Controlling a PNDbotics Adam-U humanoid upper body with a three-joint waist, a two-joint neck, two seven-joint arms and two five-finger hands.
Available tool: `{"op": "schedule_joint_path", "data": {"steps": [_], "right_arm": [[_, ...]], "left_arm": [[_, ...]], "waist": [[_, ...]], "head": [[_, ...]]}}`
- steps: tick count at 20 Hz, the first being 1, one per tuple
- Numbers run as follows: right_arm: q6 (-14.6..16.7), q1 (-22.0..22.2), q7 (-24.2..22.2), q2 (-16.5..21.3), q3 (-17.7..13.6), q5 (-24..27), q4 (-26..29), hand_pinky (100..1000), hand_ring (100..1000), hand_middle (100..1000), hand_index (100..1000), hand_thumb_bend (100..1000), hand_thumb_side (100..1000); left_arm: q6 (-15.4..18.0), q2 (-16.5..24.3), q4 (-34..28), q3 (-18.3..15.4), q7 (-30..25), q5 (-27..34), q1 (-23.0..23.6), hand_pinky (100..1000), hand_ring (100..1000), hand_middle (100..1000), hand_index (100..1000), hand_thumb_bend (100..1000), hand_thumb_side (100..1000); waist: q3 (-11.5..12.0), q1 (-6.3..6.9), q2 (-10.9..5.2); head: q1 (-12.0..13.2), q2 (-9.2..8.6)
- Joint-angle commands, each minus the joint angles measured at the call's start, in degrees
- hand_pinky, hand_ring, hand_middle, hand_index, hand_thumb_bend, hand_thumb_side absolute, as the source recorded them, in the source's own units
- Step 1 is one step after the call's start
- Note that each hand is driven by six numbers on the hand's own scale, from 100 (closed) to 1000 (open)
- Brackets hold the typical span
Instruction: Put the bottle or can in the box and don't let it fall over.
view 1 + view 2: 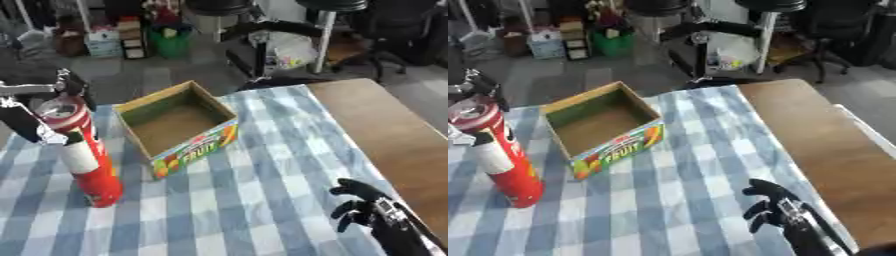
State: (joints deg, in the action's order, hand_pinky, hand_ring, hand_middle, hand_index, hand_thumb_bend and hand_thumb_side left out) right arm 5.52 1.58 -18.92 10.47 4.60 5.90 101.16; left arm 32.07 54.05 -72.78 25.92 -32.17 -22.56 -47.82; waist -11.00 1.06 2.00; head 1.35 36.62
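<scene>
A tall red can (92, 162) with a white band stands on the checked cloth at the left, leaning slightly, its base on the table. My left hand (24, 125) comes in from the left edge and its fingers curl round the can's upper part, just under the lid. To the can's right, apart from it, sits an open cardboard box (197, 147) with "FRUIT" printed on its front wall and nothing inside. My right hand (372, 207) rests near the lower right corner, fingers relaxed, holding nothing.
The blue and white checked cloth (254, 200) covers most of the table; a bare wooden strip (394, 135) runs along the right side. Beyond the far edge are chair legs, boxes and floor clutter.
</scene>
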Motion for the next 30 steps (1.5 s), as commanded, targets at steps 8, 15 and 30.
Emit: {"op": "schedule_joint_path", "data": {"steps": [8,15,30], "right_arm": [[0.0,-0.4,0.2,1.1,-0.5,0.4,0.5,446,576,745,870,100,910],[0.0,-0.4,0.1,1.0,-0.4,0.6,0.4,446,576,745,870,100,912],[-0.7,-5.5,-2.4,0.1,2.4,3.1,-0.5,450,578,745,870,100,912]], "left_arm": [[18.0,3.2,1.0,-9.3,-19.8,5.3,-4.3,100,342,422,647,100,127],[9.9,0.1,3.4,-17.3,-17.9,7.7,-9.7,100,317,413,645,100,100],[9.6,-9.3,14.6,-17.9,5.9,-13.0,-12.1,100,298,400,637,100,100]], "waist": [[-0.1,-0.03,-0.84],[-0.1,-0.25,-1.0],[-6.7,0.36,1.96]], "head": [[-0.6,-0.06],[-0.8,0.36],[-1.7,-2.21]]}}
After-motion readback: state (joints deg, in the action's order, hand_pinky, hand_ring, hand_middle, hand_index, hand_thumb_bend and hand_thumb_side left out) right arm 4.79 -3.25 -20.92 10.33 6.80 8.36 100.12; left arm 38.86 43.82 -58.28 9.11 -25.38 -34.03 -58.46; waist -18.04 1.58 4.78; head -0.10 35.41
